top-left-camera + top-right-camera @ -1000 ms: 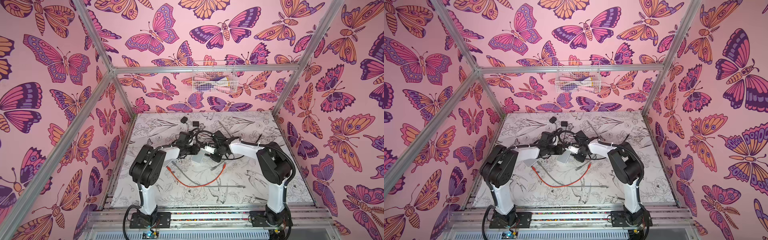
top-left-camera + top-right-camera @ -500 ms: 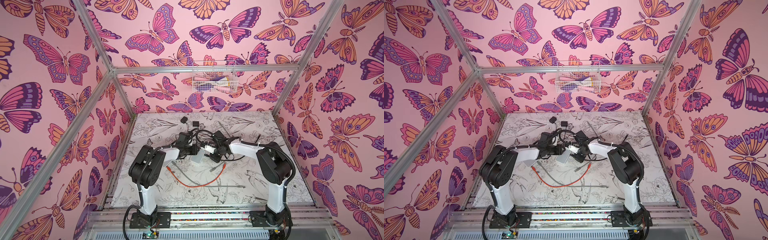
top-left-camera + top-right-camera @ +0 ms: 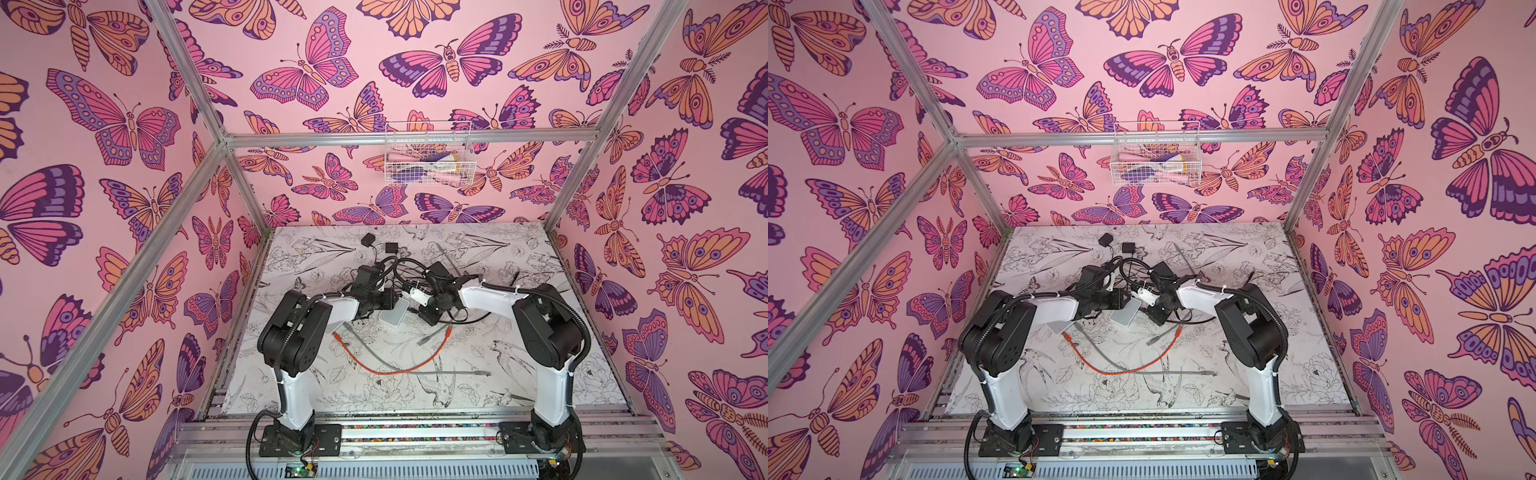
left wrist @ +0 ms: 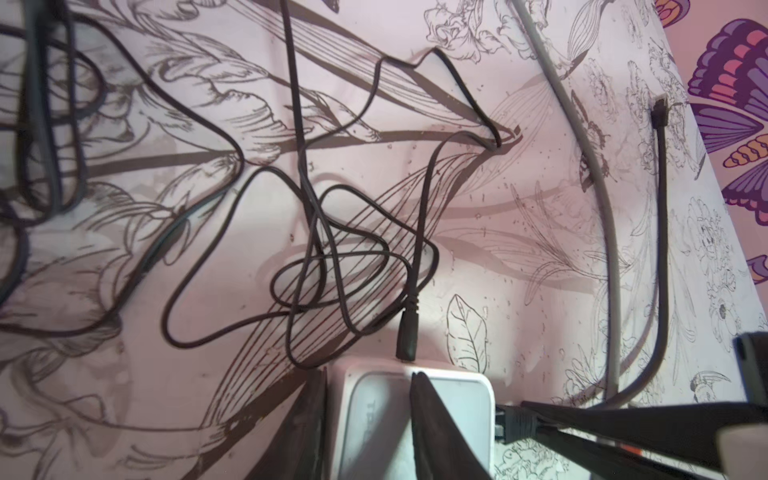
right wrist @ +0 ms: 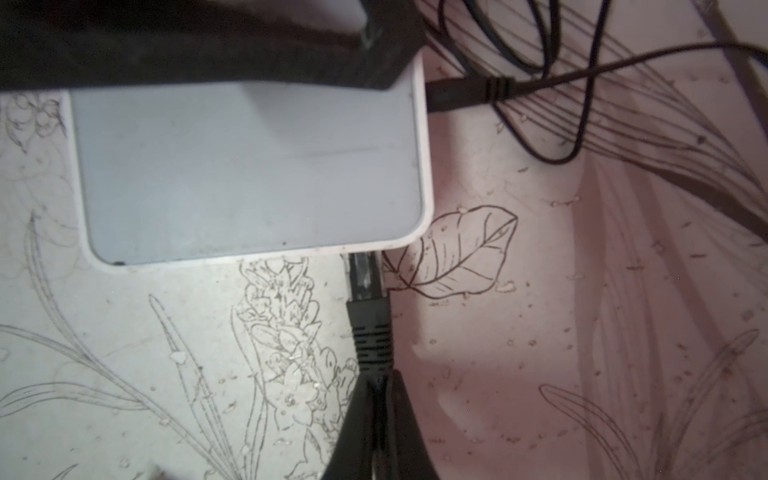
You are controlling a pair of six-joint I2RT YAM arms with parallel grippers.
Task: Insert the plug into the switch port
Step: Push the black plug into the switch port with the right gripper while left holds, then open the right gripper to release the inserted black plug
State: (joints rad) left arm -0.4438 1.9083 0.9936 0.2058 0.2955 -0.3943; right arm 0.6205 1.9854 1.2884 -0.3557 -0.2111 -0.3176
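The white switch [image 3: 394, 312] [image 3: 1125, 311] lies mid-table between both arms. My left gripper [image 4: 370, 374] is shut on the switch [image 4: 457, 407], one finger on its side and one across its top face. In the right wrist view my right gripper [image 5: 376, 382] is shut on the black plug [image 5: 365, 278], pinching the ribbed boot just behind it. The plug's tip meets the switch [image 5: 249, 174] at its edge near a corner; the port itself is hidden. From the left wrist view the plug [image 4: 515, 424] touches the switch's side.
A black power lead [image 5: 457, 93] is plugged into another side of the switch, its slack coiled behind [image 4: 332, 257]. An orange cable [image 3: 395, 365] and a grey cable [image 3: 374, 357] lie in front. Two black adapters [image 3: 368, 240] sit at the back; a wire basket [image 3: 428, 153] hangs on the wall.
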